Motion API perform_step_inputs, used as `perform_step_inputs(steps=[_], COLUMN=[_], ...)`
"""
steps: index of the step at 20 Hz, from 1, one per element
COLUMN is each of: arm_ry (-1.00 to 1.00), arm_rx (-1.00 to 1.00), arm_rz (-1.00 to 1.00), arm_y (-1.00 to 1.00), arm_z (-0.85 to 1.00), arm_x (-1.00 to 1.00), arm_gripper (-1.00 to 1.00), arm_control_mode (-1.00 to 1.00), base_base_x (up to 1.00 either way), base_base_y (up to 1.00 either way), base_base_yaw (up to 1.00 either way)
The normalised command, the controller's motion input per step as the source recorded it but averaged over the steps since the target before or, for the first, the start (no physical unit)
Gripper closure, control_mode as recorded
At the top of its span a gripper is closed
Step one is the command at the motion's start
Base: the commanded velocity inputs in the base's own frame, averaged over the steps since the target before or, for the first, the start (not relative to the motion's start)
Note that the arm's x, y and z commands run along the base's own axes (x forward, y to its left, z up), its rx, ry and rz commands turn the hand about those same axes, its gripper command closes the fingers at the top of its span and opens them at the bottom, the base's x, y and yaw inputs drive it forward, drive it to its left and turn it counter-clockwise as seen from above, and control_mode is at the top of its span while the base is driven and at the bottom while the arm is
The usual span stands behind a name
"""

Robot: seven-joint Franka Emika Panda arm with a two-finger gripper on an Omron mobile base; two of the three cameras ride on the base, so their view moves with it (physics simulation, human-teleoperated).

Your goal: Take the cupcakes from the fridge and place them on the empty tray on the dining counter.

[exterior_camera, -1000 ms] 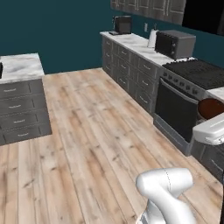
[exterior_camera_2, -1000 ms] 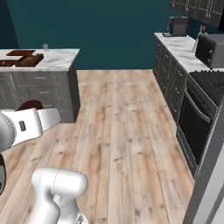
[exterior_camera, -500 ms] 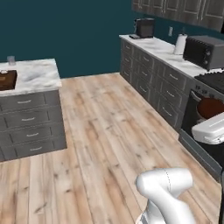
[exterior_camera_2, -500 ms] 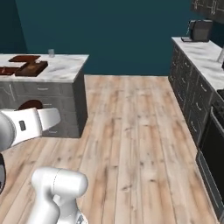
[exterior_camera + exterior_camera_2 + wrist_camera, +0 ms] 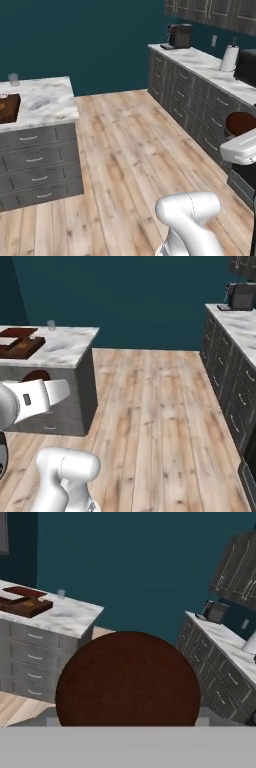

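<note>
While the claw grips a round dark brown cupcake [image 5: 127, 679], the white-grey marble island desk [image 5: 70, 346] lies ahead beyond it. On that desk rests the flat reddish-brown tray [image 5: 17, 332], beside a deep wooden box tray [image 5: 22, 347]. Delivery seems pending.

Marble dining counter [image 5: 65, 348] bears flat tray [image 5: 19, 332], box tray [image 5: 22, 347]; glass [image 5: 51, 325].

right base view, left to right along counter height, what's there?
flat tray → deep wooden box tray → clear glass → dining counter → wood floor → coffee machine
</note>
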Motion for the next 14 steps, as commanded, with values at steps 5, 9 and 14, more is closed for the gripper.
perform_step_inputs(steps=[5,9,14], arm_ry=[0.0,0.0,0.0], arm_rx=[0.0,0.0,0.0], arm_rz=[0.0,0.0,0.0], arm_y=[0.0,0.0,0.0], arm_z=[0.0,0.0,0.0], arm_x=[0.0,0.0,0.0], arm_gripper=[1.0,1.0,1.0], arm_control_mode=[1.0,1.0,1.0], base_base_x=[1.0,1.0,1.0], base_base_y=[-0.35,-0.39,-0.3], base_base_yaw=[0.0,0.0,0.0])
